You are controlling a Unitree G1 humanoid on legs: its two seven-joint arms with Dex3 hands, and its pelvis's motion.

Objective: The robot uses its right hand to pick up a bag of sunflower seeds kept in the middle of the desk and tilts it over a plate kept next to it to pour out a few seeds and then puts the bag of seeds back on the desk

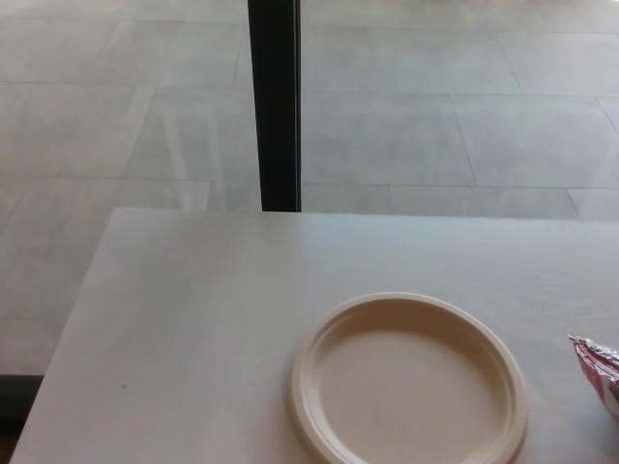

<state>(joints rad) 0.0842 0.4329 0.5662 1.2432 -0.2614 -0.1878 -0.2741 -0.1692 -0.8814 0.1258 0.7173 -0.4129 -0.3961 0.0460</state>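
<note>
While neither hand shows | plate [302,406] cut by bottom edge | bag [602,372] at right edge

A pale desk [193,319] fills the lower part of the head view. On it at about 5 o'clock lies a cream round plate [408,440], cut off by the bottom edge. At 4 o'clock, near the plate but apart, a red-and-white bag [602,369] pokes in from the right edge.
</note>
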